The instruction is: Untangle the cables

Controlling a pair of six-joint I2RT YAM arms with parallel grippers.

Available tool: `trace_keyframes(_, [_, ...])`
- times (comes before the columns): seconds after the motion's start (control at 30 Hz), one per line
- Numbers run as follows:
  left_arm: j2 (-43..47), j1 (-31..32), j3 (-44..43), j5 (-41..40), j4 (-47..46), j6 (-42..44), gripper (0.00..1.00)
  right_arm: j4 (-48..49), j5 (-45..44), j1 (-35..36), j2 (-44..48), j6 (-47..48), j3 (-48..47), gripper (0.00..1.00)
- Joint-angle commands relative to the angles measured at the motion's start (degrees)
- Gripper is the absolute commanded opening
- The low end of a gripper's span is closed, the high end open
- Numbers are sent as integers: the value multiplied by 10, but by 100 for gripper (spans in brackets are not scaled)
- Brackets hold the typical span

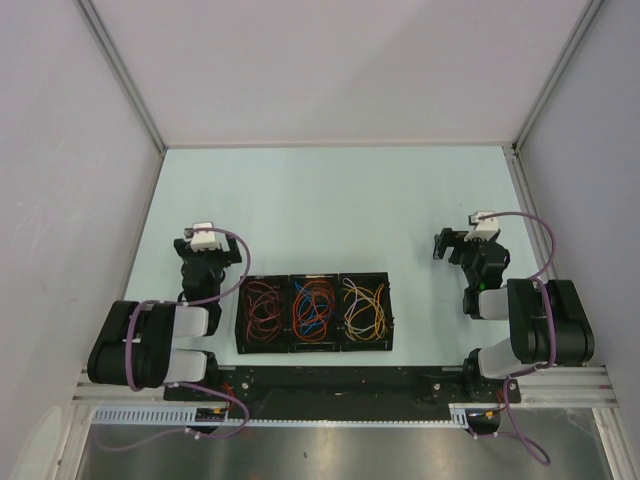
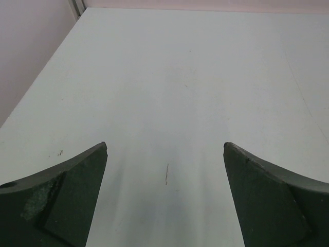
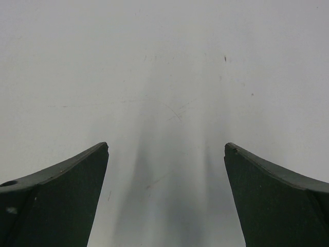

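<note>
Centrally, the cables lie in loose loops inside a black three-compartment tray on the pale table, between both arms. The left gripper sits close to it and the right gripper well apart from it, both with fingers spread wide, holding nothing.

Saw both arms folded back near their bases, elbows low, forearms angled fwd. L side: left arm sat bunched at the near edge, wrist reaching ahead and slightly inward, with the left gripper spread wide, its dark fingers well apart at the bottom corners of the wrist cam view. R side: right arm mirrored that pose, and the right gripper was likewise gaping, fingers far apart. Neither gripped anything.
</note>
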State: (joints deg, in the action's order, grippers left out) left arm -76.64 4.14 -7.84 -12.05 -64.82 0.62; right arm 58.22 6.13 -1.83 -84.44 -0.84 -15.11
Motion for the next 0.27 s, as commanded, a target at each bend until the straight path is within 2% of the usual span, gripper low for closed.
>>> trace_keyframes(0.0, [-1, 3, -10, 20, -43, 9, 100, 35, -1, 3, -1, 8, -2, 100])
trace_keyframes(0.23, [-1, 3, -10, 20, -44, 9, 100, 34, 0, 2, -2, 7, -3, 100])
